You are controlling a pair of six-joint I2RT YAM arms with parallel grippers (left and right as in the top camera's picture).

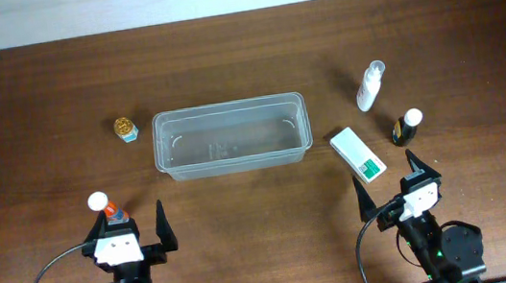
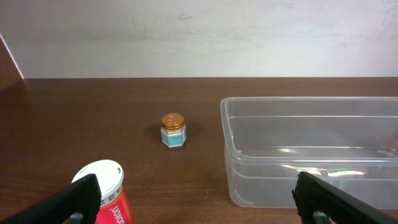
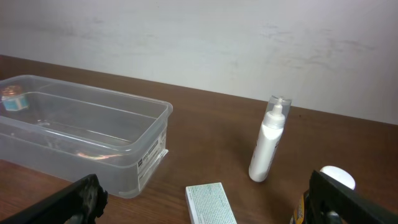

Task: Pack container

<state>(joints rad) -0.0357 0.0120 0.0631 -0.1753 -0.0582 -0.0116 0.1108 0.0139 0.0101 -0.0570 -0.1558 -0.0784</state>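
The clear container stands empty at mid-table, also in the left wrist view and the right wrist view. My left gripper is open, near the table's front left. A red bottle with a white cap stands just inside its left finger. My right gripper is open at the front right, nothing held. A white-and-green box lies just ahead of it.
A small gold-lidded jar sits left of the container. A white spray bottle and a dark bottle with a white cap stand to its right. The back wall is pale.
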